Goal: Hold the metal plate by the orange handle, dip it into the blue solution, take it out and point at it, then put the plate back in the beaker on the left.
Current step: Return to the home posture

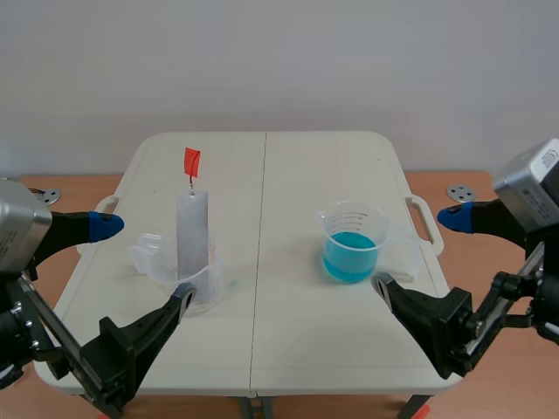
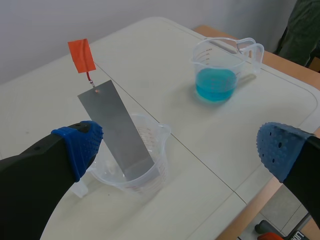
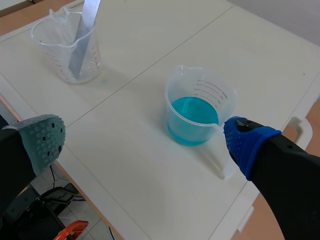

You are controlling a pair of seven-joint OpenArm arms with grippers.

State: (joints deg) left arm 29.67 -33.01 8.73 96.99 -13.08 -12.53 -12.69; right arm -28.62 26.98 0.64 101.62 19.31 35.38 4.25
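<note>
Here, the left gripper (image 2: 181,149) stands wide open, its two blue-padded fingers spread far apart and holding nothing. Just ahead of it, close beside one finger's pad, sits a clear plastic measuring beaker (image 2: 159,150). In it stands a long grey metal plate (image 2: 117,130), its lower end on the beaker's bottom. The plate leans tilted away from the gripper. A small orange-red tab handle (image 2: 81,55) is fixed by a thin wire to the plate's upper end, well beyond the fingers and free of them.

The right gripper (image 3: 145,141) is likewise spread open and empty, one pad grey-green and the other blue. Ahead of it, near the blue-padded finger, stands a second clear graduated beaker (image 3: 199,86), partly filled with bright blue solution (image 3: 192,117). Whether its handle touches that pad cannot be told. Both beakers rest on the white folding table (image 1: 288,332), well apart from each other.
</note>
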